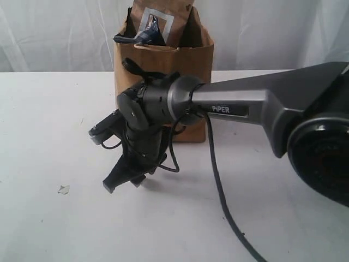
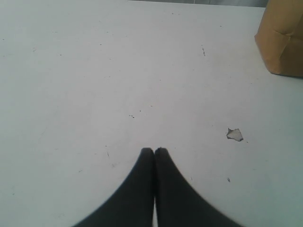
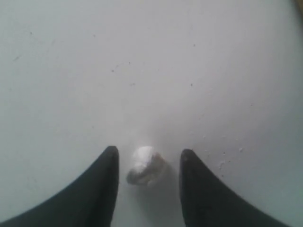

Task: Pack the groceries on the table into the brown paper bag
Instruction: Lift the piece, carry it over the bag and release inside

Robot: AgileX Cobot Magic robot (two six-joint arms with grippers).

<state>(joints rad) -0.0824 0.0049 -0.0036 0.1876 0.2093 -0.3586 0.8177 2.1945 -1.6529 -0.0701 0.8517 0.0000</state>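
Brown kraft, creased: the brown paper bag (image 1: 163,82) stands upright on the white counter (image 1: 43,136), just behind the right gripper (image 1: 124,183). A brown pouch (image 1: 158,22) with a white square sticks up out of the bag's top, and a long dark packet (image 1: 136,37) lies across the rim beside it. The right gripper points down at the counter, released, jaws apart. A small white crumpled lump (image 3: 146,165) sits on the counter between its fingers (image 3: 106,184), with a gap on each side. The right arm (image 1: 245,106) reaches in across the middle, its black cable (image 1: 218,180) trailing down. The left gripper (image 2: 154,151) is clenched, fingertips pressed together on nothing, over bare counter. A pale scrap (image 2: 234,135) lies near it, and the bag's corner is well ahead and off to one side.
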